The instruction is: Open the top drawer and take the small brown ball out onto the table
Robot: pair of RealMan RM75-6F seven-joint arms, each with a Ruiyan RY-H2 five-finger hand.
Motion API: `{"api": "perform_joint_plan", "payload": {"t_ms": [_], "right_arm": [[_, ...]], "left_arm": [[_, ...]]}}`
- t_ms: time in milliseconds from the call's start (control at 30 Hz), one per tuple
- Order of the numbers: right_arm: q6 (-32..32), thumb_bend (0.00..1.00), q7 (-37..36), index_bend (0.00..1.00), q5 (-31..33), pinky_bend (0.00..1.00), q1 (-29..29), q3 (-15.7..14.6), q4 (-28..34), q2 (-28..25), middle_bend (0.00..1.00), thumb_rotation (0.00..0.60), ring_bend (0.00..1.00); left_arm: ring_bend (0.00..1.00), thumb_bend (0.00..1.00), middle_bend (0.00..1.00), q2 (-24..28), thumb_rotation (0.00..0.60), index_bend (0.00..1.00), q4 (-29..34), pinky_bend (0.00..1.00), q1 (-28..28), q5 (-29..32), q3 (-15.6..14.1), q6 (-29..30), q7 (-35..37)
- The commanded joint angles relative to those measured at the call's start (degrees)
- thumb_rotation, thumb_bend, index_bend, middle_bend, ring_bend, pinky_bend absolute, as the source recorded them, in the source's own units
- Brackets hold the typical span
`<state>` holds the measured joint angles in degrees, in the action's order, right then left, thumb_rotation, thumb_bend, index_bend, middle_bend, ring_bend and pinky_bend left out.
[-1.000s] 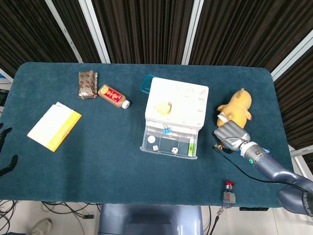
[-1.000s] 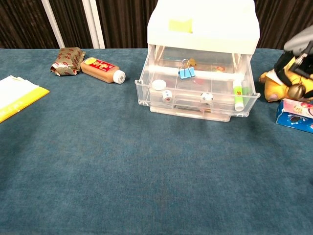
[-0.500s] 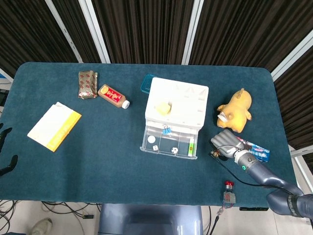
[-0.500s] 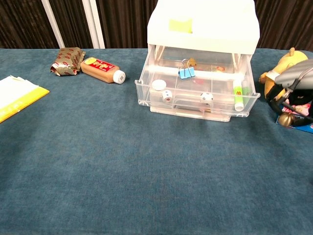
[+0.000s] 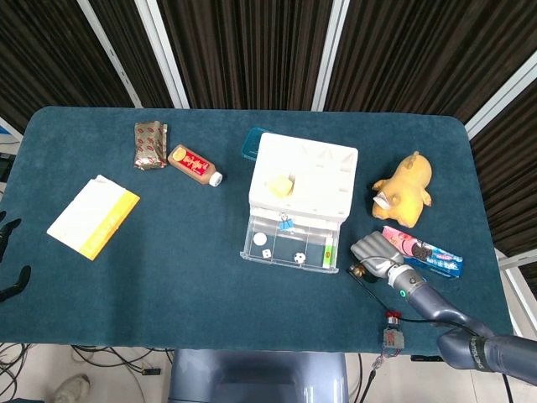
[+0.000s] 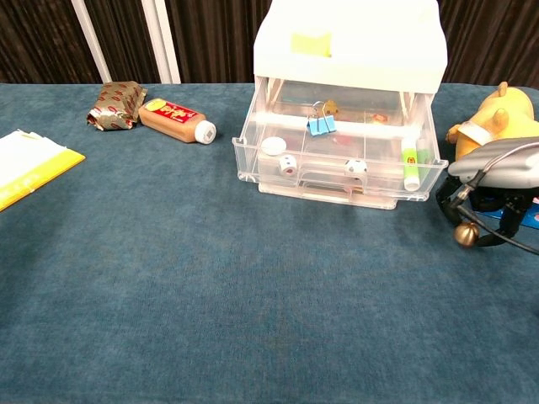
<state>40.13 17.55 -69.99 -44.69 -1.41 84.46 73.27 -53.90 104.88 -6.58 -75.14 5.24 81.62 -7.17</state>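
The white drawer cabinet stands mid-table with its clear top drawer pulled out; a blue binder clip, dice and a green marker lie inside. My right hand hovers low over the cloth just right of the drawer's front corner. It pinches the small brown ball at its fingertips, close above the table. My left hand shows only as dark fingertips at the far left edge, apart and holding nothing.
A yellow plush toy and a cookie packet lie behind and right of the right hand. A red-button device sits at the front edge. A bottle, a snack packet and a yellow booklet lie on the left.
My right hand has carried the ball away from the plush toy, forward and leftward, and has sunk lower toward the table. The cookie packet is now uncovered.
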Motion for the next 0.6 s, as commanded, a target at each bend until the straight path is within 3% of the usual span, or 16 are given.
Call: {"api": "perform_joint_plan", "payload": {"t_ms": [33,367,600], "right_arm": [[0.0,0.31,1.3,0.64,0.1,1.0,0.0,-0.2,-1.1,1.3,1.0,0.6,1.0],[1.4,0.29,5.3,0.61,2.5,1.0,0.4,0.1,-3.3,4.3,1.0,0.6,1.0],[1.1,0.26,8.0,0.37,4.8,1.0,0.1,0.0,-2.2,3.6,1.0,0.6,1.0]], "left_arm": [[0.0,0.38,0.0,0.0,0.6,0.09,0.0,0.0,0.0,0.1,0.0,-0.1,0.0],[0.0,0.38,0.0,0.0,0.6,0.09,0.0,0.0,0.0,0.0,0.0,-0.1,0.0],[0.0,0.38,0.0,0.0,0.6,0.09,-0.1,0.0,0.0,0.1,0.0,0.0,0.0]]}}
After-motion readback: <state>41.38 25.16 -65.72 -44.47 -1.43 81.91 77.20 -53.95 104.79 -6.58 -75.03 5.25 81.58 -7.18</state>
